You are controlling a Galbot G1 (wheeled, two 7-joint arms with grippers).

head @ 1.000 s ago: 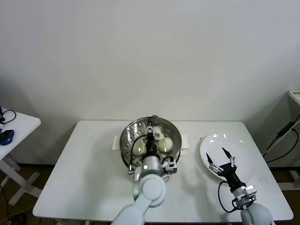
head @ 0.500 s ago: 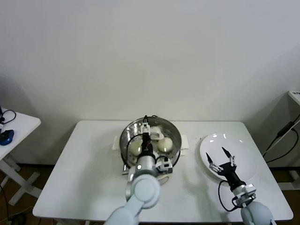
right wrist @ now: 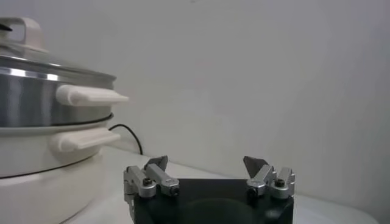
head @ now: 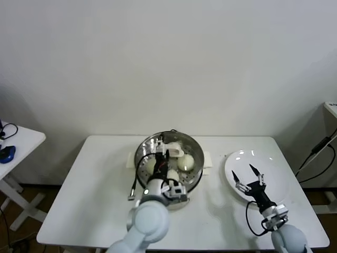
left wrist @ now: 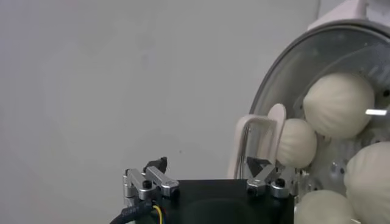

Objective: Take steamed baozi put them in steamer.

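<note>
The steamer (head: 196, 149) is a shiny steel pot on a white base at the middle of the table. Several cream-white steamed baozi lie in it, one on the right side (head: 185, 162) and one on the left (head: 150, 166). My left gripper (head: 163, 153) hovers over the pot's near left part, open and holding nothing. In the left wrist view its open fingers (left wrist: 207, 164) frame bare wall, with the baozi (left wrist: 338, 105) off to one side in the steamer (left wrist: 274, 91). My right gripper (head: 247, 176) is open above the white plate (head: 271, 166); it is empty in its wrist view (right wrist: 206, 161).
A black cable (head: 133, 188) hangs from my left gripper at the steamer's left edge. A small side table (head: 23, 138) with a blue object (head: 6, 153) stands far left. Cables (head: 316, 153) hang at the right. The steamer's side and handles (right wrist: 79, 96) show in the right wrist view.
My left arm has swung to the left over the steamer and its gripper has drawn back slightly towards the near rim. The right arm has stayed where it was.
</note>
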